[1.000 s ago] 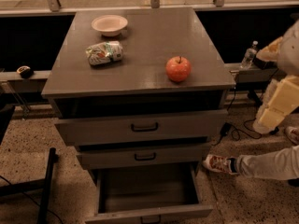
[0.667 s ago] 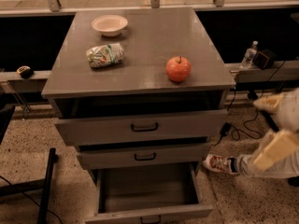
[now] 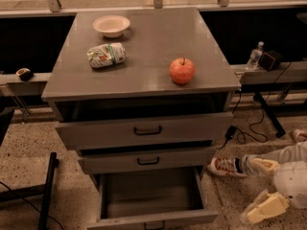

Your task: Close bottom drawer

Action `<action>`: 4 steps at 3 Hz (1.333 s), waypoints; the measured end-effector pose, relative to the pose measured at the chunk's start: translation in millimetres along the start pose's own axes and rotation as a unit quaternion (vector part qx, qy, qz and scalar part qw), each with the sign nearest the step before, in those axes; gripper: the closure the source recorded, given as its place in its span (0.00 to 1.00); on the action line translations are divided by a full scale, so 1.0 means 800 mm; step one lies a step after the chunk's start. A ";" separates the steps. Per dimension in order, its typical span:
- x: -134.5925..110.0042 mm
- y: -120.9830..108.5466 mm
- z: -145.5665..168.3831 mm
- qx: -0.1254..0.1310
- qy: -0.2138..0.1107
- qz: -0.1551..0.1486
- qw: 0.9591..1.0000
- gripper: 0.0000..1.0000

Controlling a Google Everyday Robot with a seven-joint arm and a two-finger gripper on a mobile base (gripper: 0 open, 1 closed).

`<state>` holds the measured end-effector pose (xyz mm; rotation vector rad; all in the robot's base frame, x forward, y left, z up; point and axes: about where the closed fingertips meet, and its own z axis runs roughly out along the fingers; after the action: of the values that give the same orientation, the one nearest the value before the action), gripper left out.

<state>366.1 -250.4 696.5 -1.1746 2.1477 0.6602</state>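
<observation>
Low at the cabinet's foot in the camera view, the grey, deep-boxed bottom drawer (image 3: 151, 195) stands pulled far out. To its right, near the floor, the cream-coloured gripper (image 3: 266, 209) hangs apart from it; it stands wide open.

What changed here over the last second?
The robot's cream-coloured gripper dropped from beside the cabinet top to down low, right of the open grey bottom drawer, touching nothing. The drawer stayed pulled out; the red apple, white bowl and crumpled snack bag did not move.
</observation>
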 end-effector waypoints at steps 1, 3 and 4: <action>0.003 0.000 0.006 -0.002 -0.005 -0.001 1.000 0.00; 0.014 -0.041 0.099 0.068 -0.105 -0.038 0.991 0.00; 0.054 -0.059 0.139 0.084 -0.111 -0.061 0.988 0.00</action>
<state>417.3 -223.6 582.1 -1.0788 1.8891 0.5194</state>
